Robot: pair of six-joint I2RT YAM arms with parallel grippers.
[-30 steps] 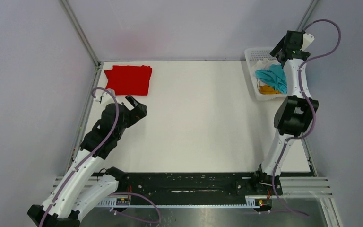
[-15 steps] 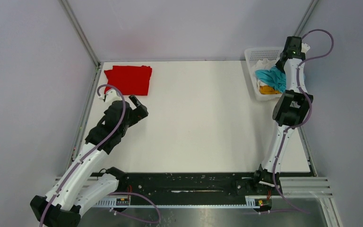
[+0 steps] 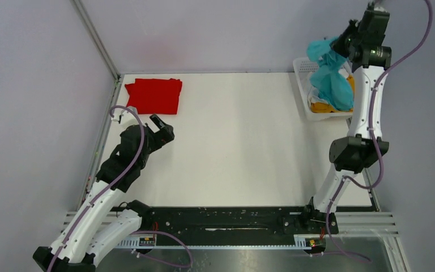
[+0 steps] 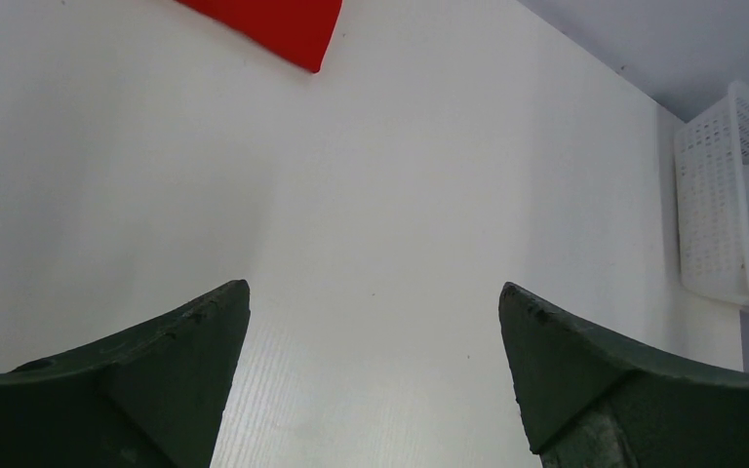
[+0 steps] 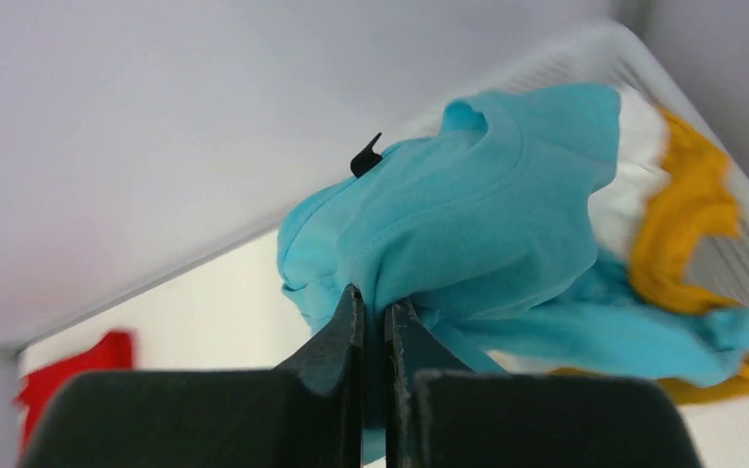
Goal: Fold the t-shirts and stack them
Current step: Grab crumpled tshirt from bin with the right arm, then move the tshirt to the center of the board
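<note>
Your blue shirt (image 3: 331, 79) hangs limp over the basket (image 3: 301, 67), a bunched fold pinched in the right gripper (image 5: 373, 310), whose jaws nearly meet. It's light, soft and floppy, so take it by the shoulders to spread it. The left gripper (image 4: 371, 322) gapes wide and empty near the folded red shirt (image 3: 154, 95).

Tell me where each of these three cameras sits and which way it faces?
Top external: fixed above and behind the bases, looking down on the table; left arm and right arm show, left gripper open, right gripper holding the turquoise t-shirt above the basket.
Left wrist: on the left arm, facing across the table toward the basket; its two spread fingers show.
Right wrist: on the raised right arm, looking down at the basket; its shut fingers pinch the turquoise t-shirt.
Shared: all three see the red t-shirt and the basket.
</note>
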